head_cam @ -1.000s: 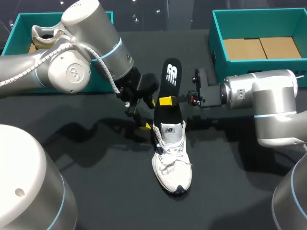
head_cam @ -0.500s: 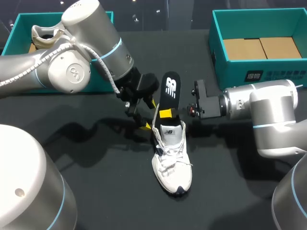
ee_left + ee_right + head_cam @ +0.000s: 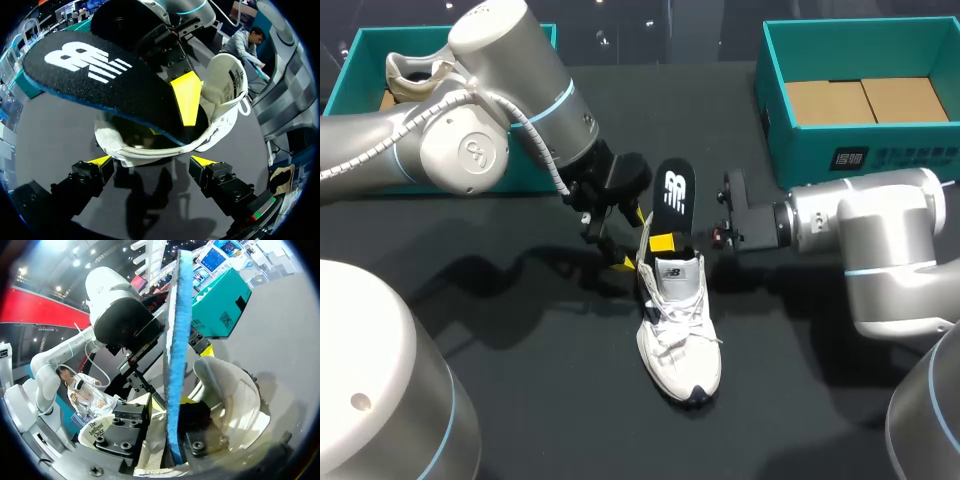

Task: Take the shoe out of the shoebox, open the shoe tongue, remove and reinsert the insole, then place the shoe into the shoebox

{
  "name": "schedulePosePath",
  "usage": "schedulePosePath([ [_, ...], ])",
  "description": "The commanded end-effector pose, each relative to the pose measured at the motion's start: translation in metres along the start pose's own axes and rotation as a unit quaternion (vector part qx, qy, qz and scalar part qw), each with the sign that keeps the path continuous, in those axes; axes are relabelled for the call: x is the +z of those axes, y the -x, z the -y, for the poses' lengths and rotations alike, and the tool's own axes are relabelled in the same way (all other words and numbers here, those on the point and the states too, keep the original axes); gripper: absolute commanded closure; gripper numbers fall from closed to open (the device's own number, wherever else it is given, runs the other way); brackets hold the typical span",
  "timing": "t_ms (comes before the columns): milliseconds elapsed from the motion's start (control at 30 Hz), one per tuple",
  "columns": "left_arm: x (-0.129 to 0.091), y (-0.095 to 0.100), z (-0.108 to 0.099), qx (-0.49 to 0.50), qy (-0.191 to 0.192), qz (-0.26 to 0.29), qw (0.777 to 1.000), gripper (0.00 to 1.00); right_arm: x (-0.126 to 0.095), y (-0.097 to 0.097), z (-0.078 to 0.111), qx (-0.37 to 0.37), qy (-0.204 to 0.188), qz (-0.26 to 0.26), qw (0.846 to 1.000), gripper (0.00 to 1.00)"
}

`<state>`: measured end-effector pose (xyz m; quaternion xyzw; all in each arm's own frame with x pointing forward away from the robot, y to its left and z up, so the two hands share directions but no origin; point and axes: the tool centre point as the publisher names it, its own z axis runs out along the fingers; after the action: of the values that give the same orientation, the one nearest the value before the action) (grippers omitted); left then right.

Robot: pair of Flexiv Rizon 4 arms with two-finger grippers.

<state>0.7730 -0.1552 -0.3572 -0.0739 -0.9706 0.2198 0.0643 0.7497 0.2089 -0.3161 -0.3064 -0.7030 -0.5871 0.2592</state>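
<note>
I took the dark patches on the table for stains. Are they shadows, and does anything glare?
Head view: they are shadows, not stains; the left arm casts a broad one on the table beside the shoe, and its silver casing carries soft bright highlights. Left wrist view: the left gripper throws dark finger shapes on the table between its fingers, short of the shoe's heel.

The head view looks steeply down from above and behind the robot, taking in most of the bench [image 3: 790, 400]. The left wrist view faces the heel opening of the shoe [image 3: 220, 95] from close by; the right wrist view looks along the edge of the insole [image 3: 177, 340], very near. All three share shoe and insole
</note>
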Motion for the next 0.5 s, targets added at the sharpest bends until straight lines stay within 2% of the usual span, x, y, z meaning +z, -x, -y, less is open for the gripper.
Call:
schedulePosePath([
  [33, -0.001, 0.000, 0.000, 0.000, 0.001, 0.000, 1.000, 0.00, -0.007, -0.008, -0.013, -0.007, -0.004, 0.010, 1.000, 0.71],
  [367, -0.001, 0.000, 0.000, 0.000, 0.001, 0.000, 1.000, 0.00, -0.020, 0.001, -0.031, -0.014, 0.011, 0.026, 1.000, 0.67],
  [433, -0.001, 0.000, 0.000, 0.000, 0.001, 0.000, 1.000, 0.00, -0.021, 0.003, -0.032, -0.012, 0.012, 0.027, 0.999, 0.71],
  [467, -0.001, 0.000, 0.000, 0.000, 0.001, 0.000, 1.000, 0.00, -0.021, 0.005, -0.033, -0.011, 0.012, 0.026, 1.000, 0.77],
  [500, -0.001, 0.000, 0.000, 0.000, 0.001, 0.000, 1.000, 0.00, -0.020, 0.006, -0.034, -0.009, 0.011, 0.026, 1.000, 0.93],
])
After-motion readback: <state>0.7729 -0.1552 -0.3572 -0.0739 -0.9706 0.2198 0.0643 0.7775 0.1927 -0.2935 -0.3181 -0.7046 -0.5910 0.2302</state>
